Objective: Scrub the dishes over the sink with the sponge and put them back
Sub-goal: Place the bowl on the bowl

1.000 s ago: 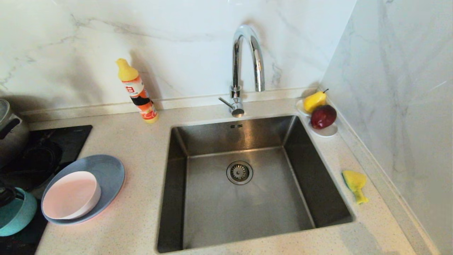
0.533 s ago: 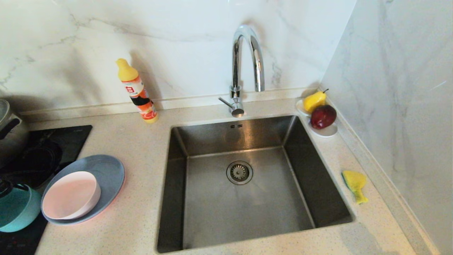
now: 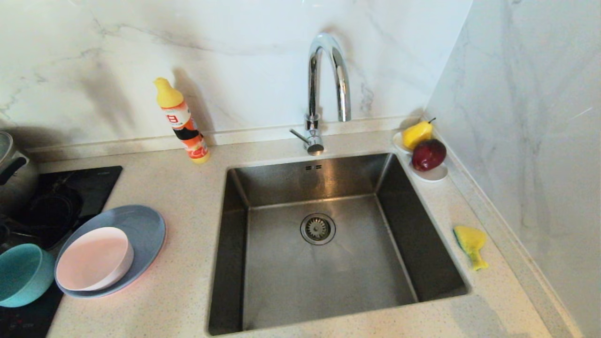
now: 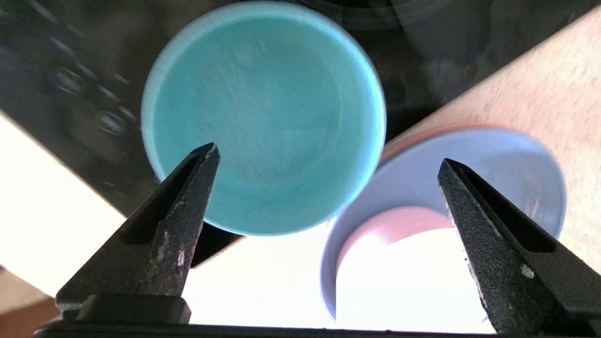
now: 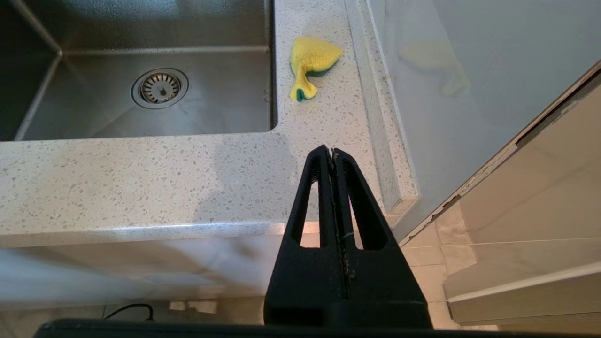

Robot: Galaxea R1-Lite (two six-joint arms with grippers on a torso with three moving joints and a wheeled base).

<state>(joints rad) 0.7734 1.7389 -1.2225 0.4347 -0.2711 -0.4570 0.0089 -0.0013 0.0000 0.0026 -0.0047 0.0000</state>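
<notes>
Your left gripper [image 4: 328, 155] is spread wide above the upright teal bowl [image 4: 263, 117], holding nothing; right gripper [image 5: 332, 152] is pressed together, parked.

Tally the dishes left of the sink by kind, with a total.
Bowls: 2 — matte teal bowl, pale pink bowl.
Plates: 2 — blue-grey plate under the pink bowl, salmon-pink plate, only its rim showing beneath the blue-grey one.
Total: 4

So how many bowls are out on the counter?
2. A teal bowl sits on the dark cooktop at far left; a pale pink bowl sits beside it, in the blue-grey plate.
</notes>
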